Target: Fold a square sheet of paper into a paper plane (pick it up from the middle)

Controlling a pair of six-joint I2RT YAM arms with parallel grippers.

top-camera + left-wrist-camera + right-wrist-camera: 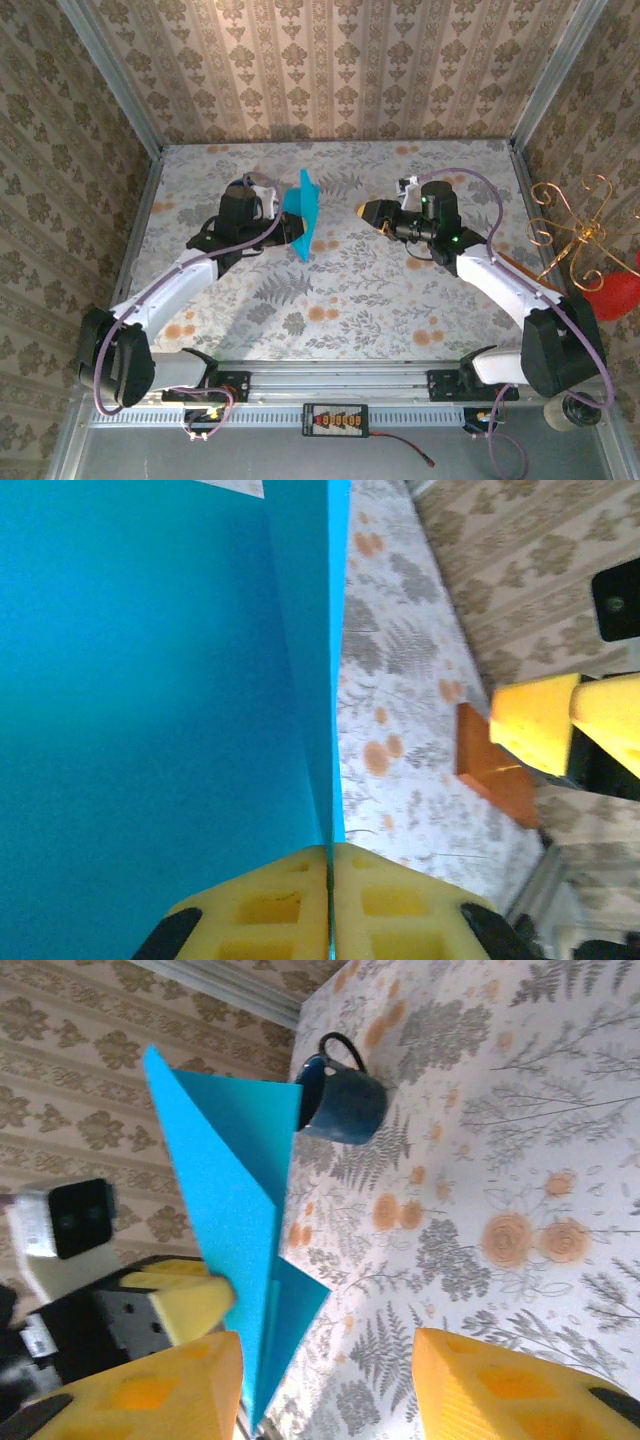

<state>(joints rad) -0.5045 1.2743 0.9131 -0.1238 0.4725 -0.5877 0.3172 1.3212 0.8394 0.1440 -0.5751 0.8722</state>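
Note:
The turquoise sheet of paper (302,212), folded into a pointed, creased shape, stands on edge above the table at centre left. My left gripper (284,228) is shut on its middle. In the left wrist view the yellow pads (400,900) press together with the paper (150,660) rising from between them. My right gripper (364,211) hangs to the right of the paper, apart from it, open with nothing in it. In the right wrist view its gripper (325,1360) frames the folded paper (235,1190), which sits just beyond the left fingertip.
A dark blue mug (343,1100) stands on the floral tablecloth behind the paper. An orange-brown board (495,770) lies flat by the table's edge. A gold wire ornament (572,228) and a red object (614,296) sit outside the right frame rail.

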